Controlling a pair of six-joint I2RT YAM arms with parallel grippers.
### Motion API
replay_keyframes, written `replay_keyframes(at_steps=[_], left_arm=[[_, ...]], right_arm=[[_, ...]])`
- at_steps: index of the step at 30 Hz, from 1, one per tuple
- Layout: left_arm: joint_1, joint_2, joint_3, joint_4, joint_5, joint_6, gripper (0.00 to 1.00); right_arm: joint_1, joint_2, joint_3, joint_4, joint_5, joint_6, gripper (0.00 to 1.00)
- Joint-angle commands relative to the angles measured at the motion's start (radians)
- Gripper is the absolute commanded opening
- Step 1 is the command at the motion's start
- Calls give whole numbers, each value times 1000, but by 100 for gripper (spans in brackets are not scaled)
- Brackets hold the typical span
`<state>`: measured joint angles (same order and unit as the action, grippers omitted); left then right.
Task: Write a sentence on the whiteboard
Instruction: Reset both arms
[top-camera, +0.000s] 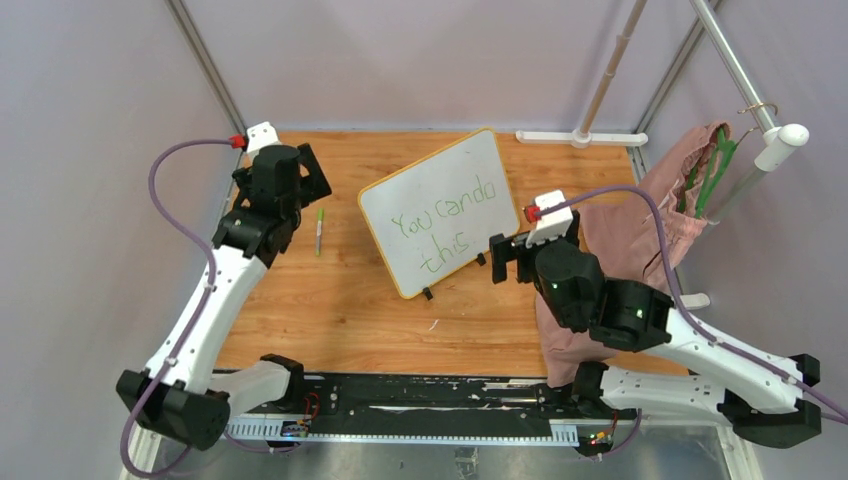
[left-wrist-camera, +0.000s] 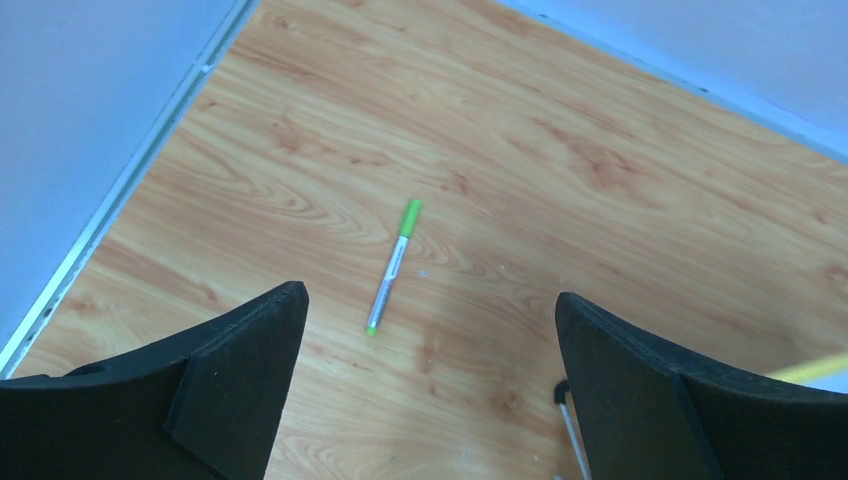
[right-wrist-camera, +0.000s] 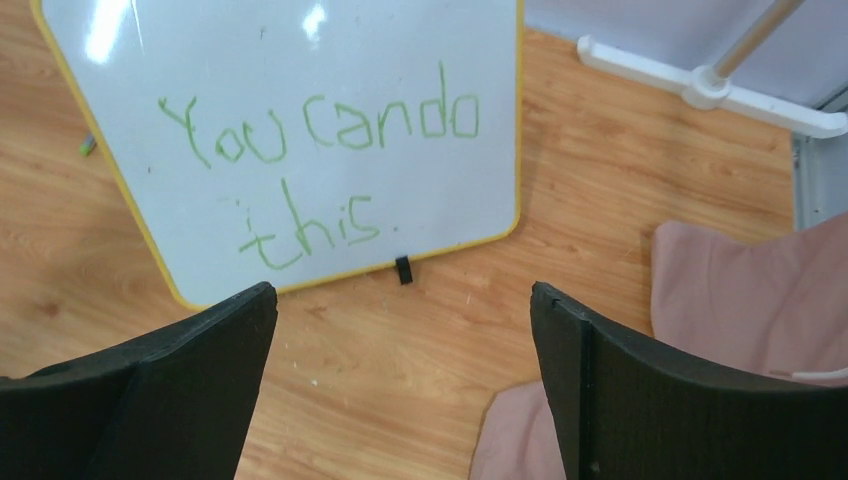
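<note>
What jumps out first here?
The whiteboard, propped askew mid-table, carries the sentence "You can do this" in green. A green marker lies on the wood to its left, near the open left gripper. A pink cloth is heaped at the right edge.

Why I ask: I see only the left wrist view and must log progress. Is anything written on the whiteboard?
Observer: Yes. The whiteboard carries a green sentence, "You can do this", in two lines.
Operator: Is the right claw holding a marker?
Observer: No. The right claw is open and empty, poised by the board's near right corner.
Operator: Anything around that arm?
Observer: A pink cloth is draped beneath it, on the table's right side.
</note>
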<state>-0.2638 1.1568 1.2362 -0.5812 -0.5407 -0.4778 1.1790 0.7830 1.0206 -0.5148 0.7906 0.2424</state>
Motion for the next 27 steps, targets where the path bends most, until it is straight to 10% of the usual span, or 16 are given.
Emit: replay_keyframes(at_steps=[1,9,17,27], left_arm=[[-56,-117,-48,-2,-25,15,100],[-190,-184,-29,-86,-103,-34,100],[-222,-319,-29,-100,-26,-331,100],[-227,-243,203,-4,438,68,100]], right_arm=[[-60,82,158,30,79,-71,100],[-347,228,348,-13,-162,8,100],[-371,325,522,-16,-106,-56,98],[-365,113,517,199,-55,-272,93]])
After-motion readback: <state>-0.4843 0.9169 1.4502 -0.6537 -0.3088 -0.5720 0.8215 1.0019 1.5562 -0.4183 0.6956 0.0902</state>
